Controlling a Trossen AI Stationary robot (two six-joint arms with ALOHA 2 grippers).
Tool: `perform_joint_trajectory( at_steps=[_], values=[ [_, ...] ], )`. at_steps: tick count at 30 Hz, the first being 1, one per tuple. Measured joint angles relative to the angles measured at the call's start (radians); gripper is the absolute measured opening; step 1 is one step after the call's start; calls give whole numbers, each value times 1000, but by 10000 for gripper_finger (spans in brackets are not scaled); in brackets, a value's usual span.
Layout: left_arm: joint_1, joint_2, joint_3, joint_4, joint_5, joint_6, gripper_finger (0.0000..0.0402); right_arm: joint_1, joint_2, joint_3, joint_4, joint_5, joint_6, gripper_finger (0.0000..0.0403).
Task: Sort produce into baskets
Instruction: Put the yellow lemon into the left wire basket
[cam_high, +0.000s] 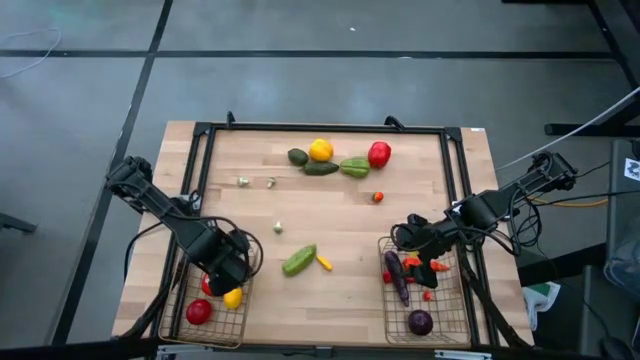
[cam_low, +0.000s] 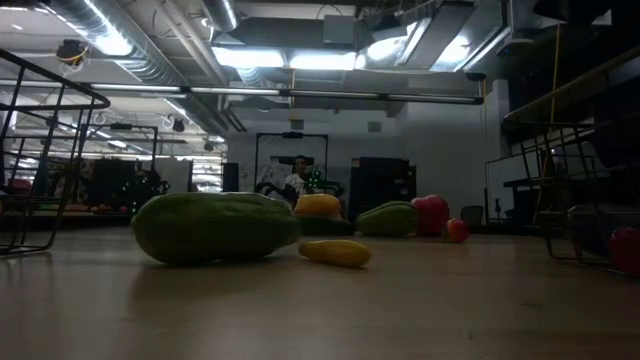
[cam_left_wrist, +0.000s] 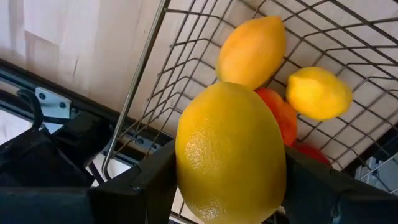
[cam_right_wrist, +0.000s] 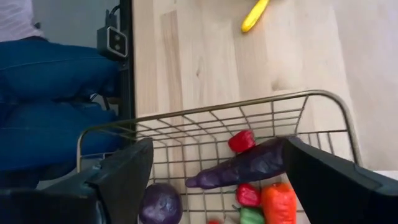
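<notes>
Lemon (cam_left_wrist: 230, 152) sits clamped in left hand (cam_left_wrist: 227, 186) (over left basket (cam_left_wrist: 186, 37)).

Grey floor (cam_high: 300, 70) crossed by dark seams around the table. Beyond, a dim hall under bright ceiling lights (cam_low: 290, 58), ducts (cam_low: 150, 60) overhead.

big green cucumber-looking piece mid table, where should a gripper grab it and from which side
Grip the big green piece across its narrow middle, coming straight down from above. It lies flat on the table, long axis diagonal, so the jaws should close across its width. The small yellow piece lies close by; avoid that side.
</notes>
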Motion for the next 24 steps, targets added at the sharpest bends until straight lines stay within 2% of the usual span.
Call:
perform_joint_trajectory(
  at_steps=[6, 11, 19, 24],
  values=[
    [1, 0, -12, 1, 19, -75, 230, 0, 0, 0, 0, 63, 0, 351],
    [1, 0, -14, 2, 78, -53, 235, 0, 0, 0, 0, 75, 0, 351],
    [1, 0, -14, 3, 98, -49, 295, 0, 0, 0, 0, 81, 0, 351],
    [4, 0, -14, 4, 98, -31, 305, -11, 0, 0, 43, 155, -34, 351]
  ],
)
